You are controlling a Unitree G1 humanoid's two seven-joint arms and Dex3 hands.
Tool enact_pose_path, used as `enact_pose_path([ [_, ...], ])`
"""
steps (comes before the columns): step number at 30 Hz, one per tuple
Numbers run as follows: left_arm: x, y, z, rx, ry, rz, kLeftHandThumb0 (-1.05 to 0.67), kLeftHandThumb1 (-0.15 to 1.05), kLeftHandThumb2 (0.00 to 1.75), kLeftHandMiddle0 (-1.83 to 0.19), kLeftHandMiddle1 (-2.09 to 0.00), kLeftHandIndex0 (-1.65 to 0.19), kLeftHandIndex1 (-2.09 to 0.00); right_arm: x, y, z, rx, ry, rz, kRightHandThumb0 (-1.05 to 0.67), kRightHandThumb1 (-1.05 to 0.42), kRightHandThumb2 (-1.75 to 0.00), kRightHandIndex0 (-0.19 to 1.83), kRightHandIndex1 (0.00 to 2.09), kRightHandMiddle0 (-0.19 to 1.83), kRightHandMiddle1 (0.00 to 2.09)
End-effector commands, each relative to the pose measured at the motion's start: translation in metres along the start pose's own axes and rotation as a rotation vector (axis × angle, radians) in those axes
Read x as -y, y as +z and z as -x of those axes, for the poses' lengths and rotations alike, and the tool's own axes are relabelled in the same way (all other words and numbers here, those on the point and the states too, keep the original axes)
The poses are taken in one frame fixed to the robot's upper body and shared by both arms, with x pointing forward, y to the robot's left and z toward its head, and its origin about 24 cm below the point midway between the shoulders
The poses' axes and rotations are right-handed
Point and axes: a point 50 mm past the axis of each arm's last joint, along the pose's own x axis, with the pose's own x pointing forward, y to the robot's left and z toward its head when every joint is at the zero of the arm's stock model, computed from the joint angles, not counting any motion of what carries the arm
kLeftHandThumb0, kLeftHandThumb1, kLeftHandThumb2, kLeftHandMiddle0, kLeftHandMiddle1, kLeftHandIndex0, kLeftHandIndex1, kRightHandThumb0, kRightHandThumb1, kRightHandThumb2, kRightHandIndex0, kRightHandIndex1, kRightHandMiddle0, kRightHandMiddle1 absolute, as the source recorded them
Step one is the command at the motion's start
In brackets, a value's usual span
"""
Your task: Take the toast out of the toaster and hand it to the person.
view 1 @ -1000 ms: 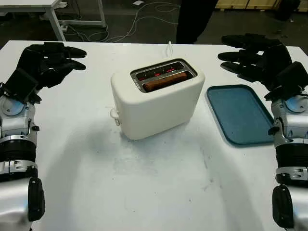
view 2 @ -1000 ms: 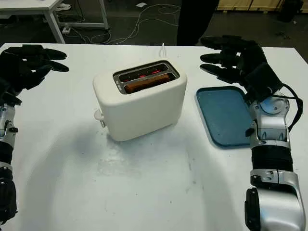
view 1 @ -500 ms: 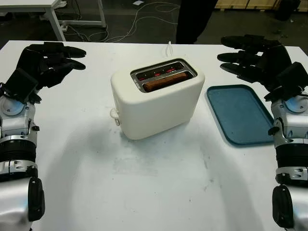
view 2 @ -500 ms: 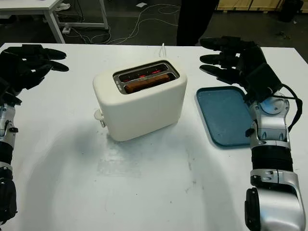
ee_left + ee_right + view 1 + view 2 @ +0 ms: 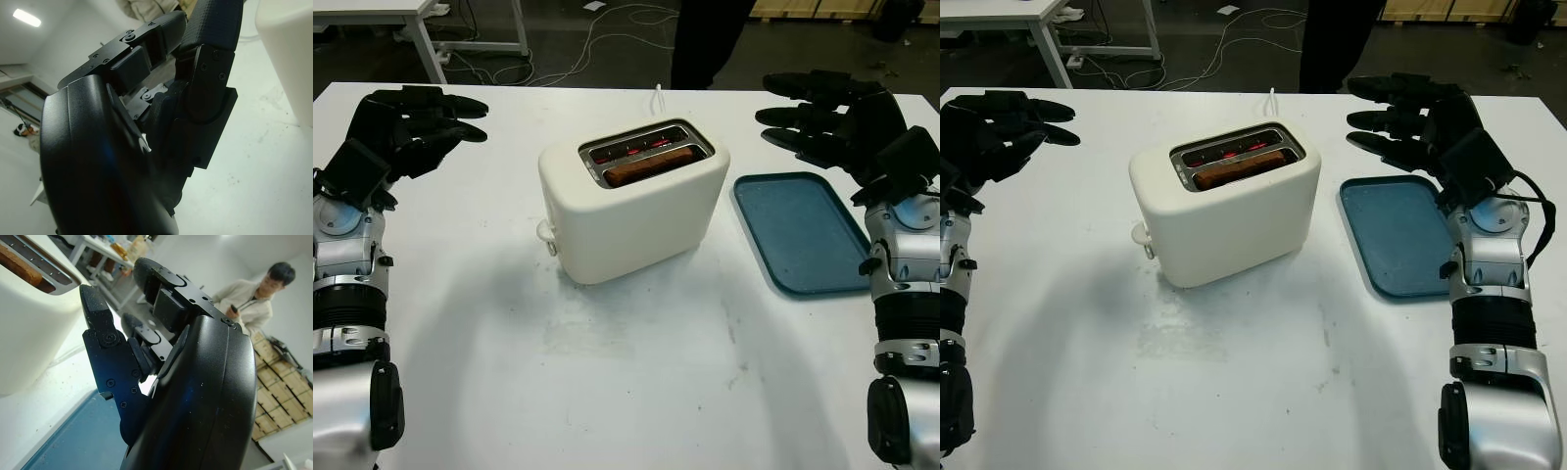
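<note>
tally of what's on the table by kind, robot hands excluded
Toaster: 1, cream, two slots
Toast: 1, sitting in the nearer slot
Tray: 1, blue, nothing on it
Total: 3

Left hand and right hand are both open, above the table on either side of the toaster.

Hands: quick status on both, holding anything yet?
Left hand: open, holding nothing, left of the toaster.
Right hand: open, holding nothing, above the blue tray's far end.

Dark floor (image 5: pixel 607 39) strewn with white cables (image 5: pixel 607 29), white-legged table (image 5: pixel 421 24) at far left, stacked cardboard boxes (image 5: pixel 276 396) behind.
</note>
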Motion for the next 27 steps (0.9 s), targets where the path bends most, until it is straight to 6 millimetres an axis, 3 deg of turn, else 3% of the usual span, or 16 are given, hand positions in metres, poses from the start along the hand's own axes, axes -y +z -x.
enact_pose_path([
  [1,0.0,-0.003,0.0032,-0.007,0.008,0.007,-1.05,0.92,0.11,-0.98,-0.49,-1.09,-0.15,0.0003,0.0007,0.0012,0.016,-0.01,0.004,-0.28,-0.75,0.0,0.92,0.13,0.91,0.0],
  [27,0.0006,-0.0028,0.0019,-0.007,0.001,0.009,-1.05,0.92,0.1,-1.0,-0.46,-1.11,-0.13,0.0011,0.0005,0.0005,0.011,-0.009,-0.009,-0.27,-0.75,0.0,0.93,0.11,0.91,0.0],
])
